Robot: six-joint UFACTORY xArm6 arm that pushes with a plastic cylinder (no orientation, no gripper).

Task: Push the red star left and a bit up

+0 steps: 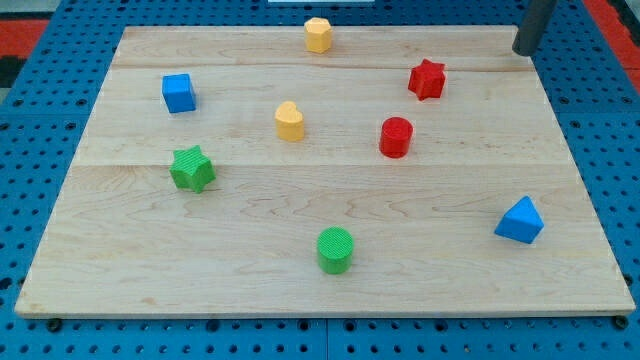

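A single camera looked down at an oblique angle from the near edge of the wooden board (330, 290), facing its far edge. The board filled nearly the whole frame, narrowing toward the view's top. The blue perforated surface (30, 120) showed around it.

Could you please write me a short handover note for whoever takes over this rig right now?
My tip sits at the board's top right corner, touching no block, to the right of and above the red star.
The red star stands near the view's top right, with the red cylinder below and slightly left of it and a yellow block further left, near the top edge.
Done: apparently nothing; no contact with the star.
Left: bring my tip to the star's right side, slightly below, then push left and a bit up.
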